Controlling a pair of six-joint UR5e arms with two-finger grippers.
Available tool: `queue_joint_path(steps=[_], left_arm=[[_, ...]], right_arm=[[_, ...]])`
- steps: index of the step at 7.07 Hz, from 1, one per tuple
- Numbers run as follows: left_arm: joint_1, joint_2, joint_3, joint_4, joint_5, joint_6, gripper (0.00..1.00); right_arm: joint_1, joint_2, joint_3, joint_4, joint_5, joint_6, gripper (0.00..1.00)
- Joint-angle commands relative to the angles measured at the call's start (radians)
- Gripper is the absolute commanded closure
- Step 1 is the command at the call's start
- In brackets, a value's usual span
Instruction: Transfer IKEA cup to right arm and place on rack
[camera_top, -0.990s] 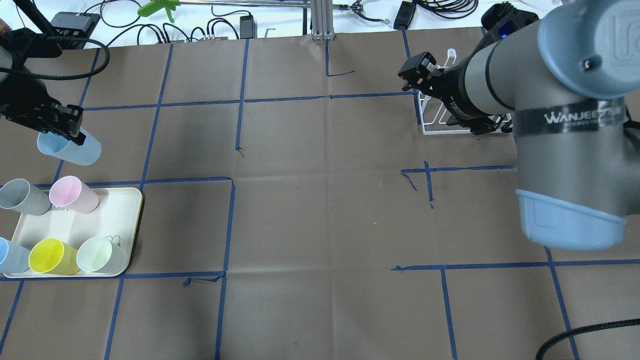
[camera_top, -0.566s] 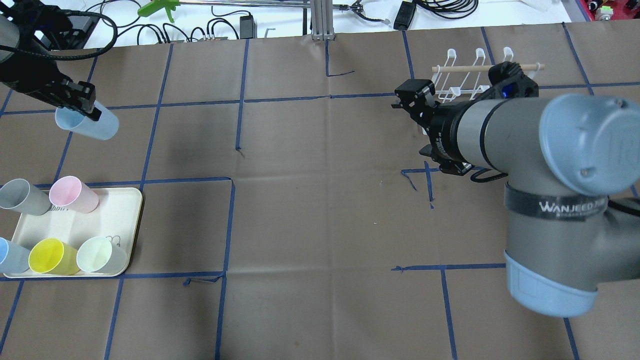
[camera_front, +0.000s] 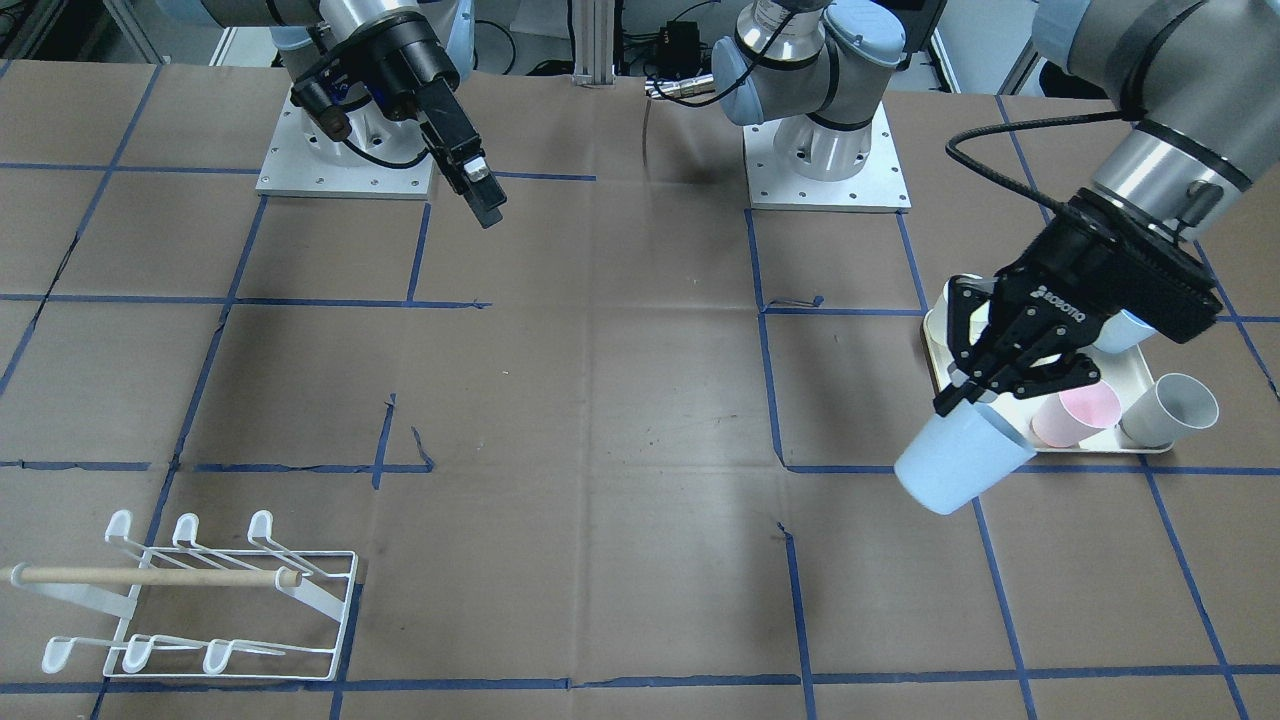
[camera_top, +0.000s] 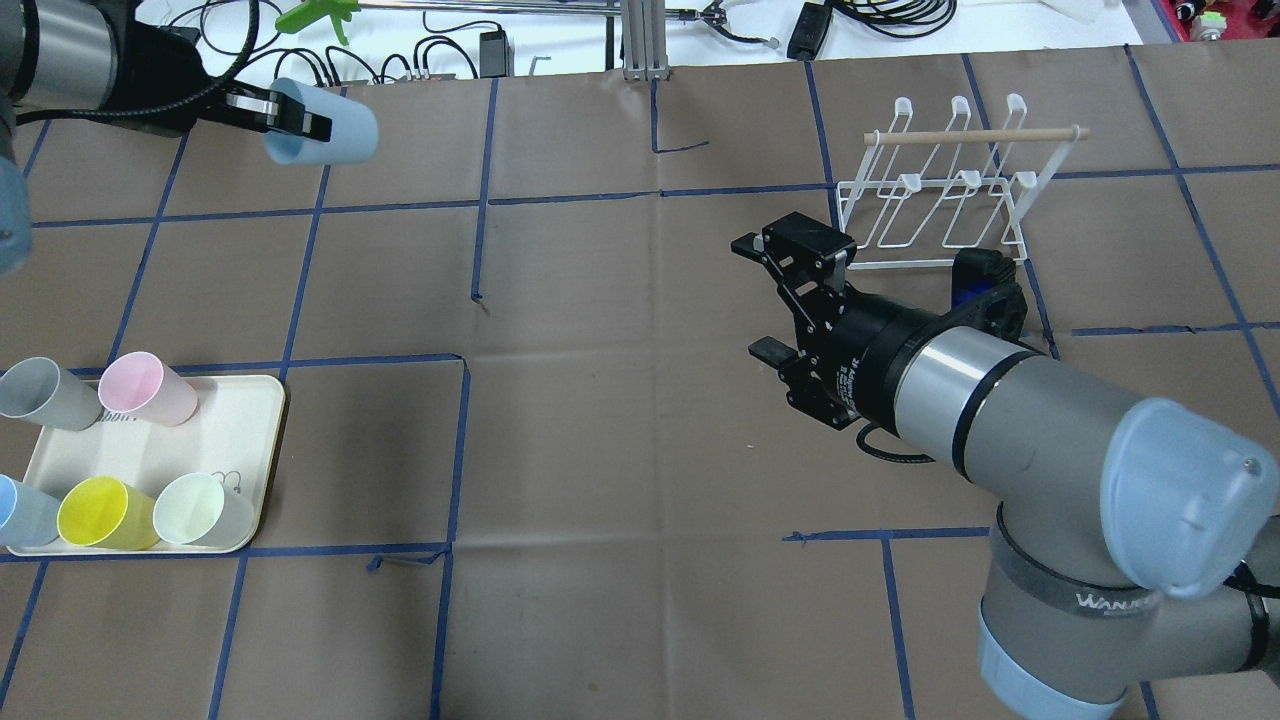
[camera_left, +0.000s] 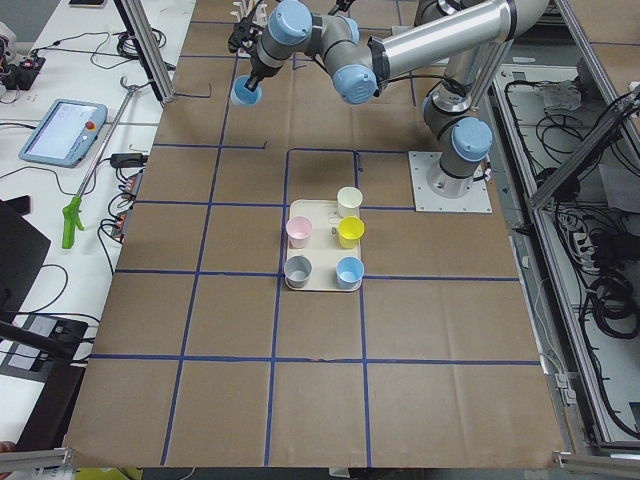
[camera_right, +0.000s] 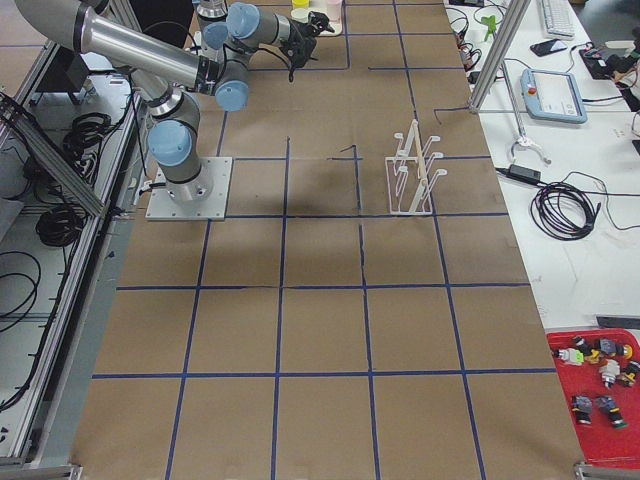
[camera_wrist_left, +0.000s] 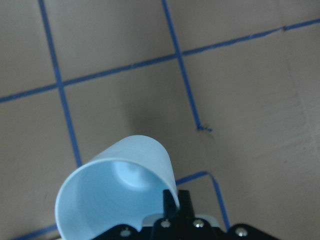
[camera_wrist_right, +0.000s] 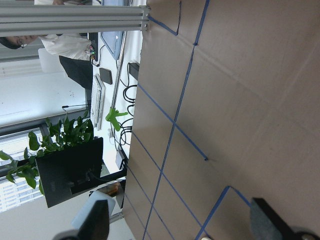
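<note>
- Blue cup (camera_top: 325, 132): held off the table at its far left, well apart from the rack. Its long axis is steeply tilted. The mouth faces up and left toward the wrist and the base points down and right, toward the table's middle.
- Left gripper (camera_top: 287, 112): fingers closed down on the cup's wall at the rim. The wrist view looks straight into the cup's mouth.
- Right gripper (camera_top: 778, 296): jaws spread wide with nothing between them, touching nothing. It points left, above the table right of centre and just near-left of the rack.
- Right arm (camera_top: 1010, 410): reaches in from the near right corner.
- Rack (camera_top: 938, 190): white wire, standing at the far right, its prongs bare and a wooden rod (camera_top: 975, 135) across the top.
- Tray (camera_top: 235, 425): cream, at the near left. It carries five upright cups: grey (camera_top: 40, 393), pink (camera_top: 148, 388), blue (camera_top: 20, 510), yellow (camera_top: 105, 513) and pale green (camera_top: 200, 508).
- Table (camera_top: 620, 420): covered in brown paper, gridded with blue tape.
</note>
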Motion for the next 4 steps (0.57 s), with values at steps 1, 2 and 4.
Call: queue_joint_path(steps=[1,2,4], left_arm=[[-0.044,-0.004,-0.173,0.329,-0.280,0.007,1.00],[-0.048,-0.018,-0.245,0.452,-0.398,0.009,1.00],[-0.049,-0.036,-0.405,0.688,-0.537,0.007,1.00]], right_arm=[[0.000,-0.009,-0.001,-0.012,0.088,0.039,0.00],[-0.002,-0.012,-0.002,-0.015,0.082,0.038,0.00],[-0.003,-0.011,-0.002,-0.015,0.085,0.038,0.00]])
